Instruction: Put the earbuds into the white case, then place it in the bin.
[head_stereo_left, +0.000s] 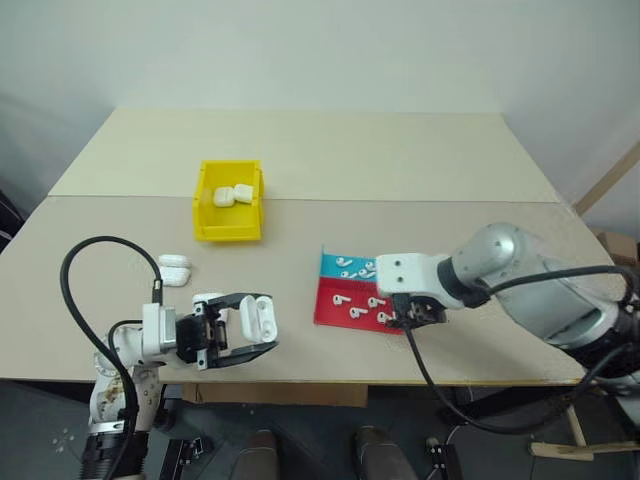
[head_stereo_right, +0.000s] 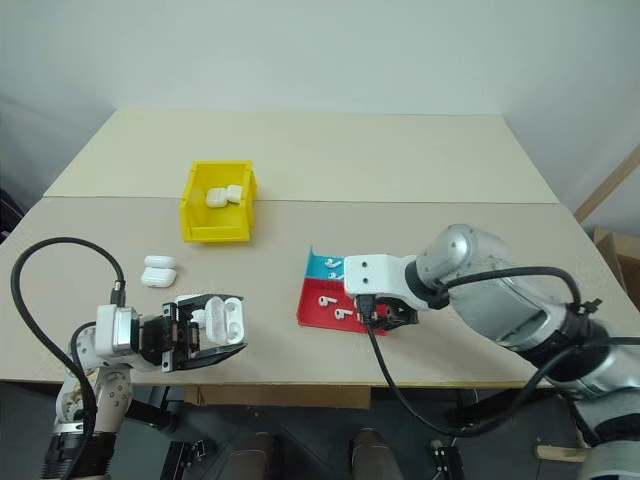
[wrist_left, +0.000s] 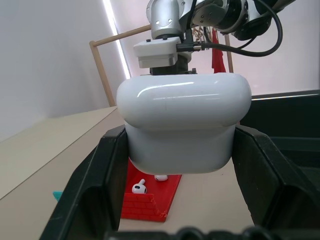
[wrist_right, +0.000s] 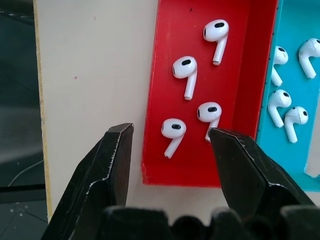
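The left tool (head_stereo_left: 243, 330) is clamped on the white case (head_stereo_left: 255, 318), holding it well above the counter (head_stereo_left: 420, 160) near the front edge, left of the middle. The case's lid looks flipped open, though the head views are too small to be sure, and whether any earbud sits inside cannot be told. The right tool (wrist_right: 170, 142) hangs over the front end of the red tray (wrist_right: 240, 60), its two fingers apart and empty, straddling the tray's front corner with the nearest of the earbuds (wrist_right: 173, 131) between them but not yet touched. Four earbuds lie loose in the red tray and more in the blue tray (wrist_right: 292, 65) touching it on the far side, both trays near the front edge, right of the middle. So the task looks to be in its first half for this case: an earbud is about to be picked, and seating the earbuds, closing the lid and carrying the case to the bin (head_stereo_left: 229, 203) are all left. The bin stands toward the middle of the counter, left of centre, with two closed cases already inside; two further cases (head_stereo_left: 174, 270) rest on the counter between the bin and the left tool. The held case is gripped across its short sides, and in the left wrist view its broad rounded face points back toward the tool, its long axis running crosswise between the fingers.
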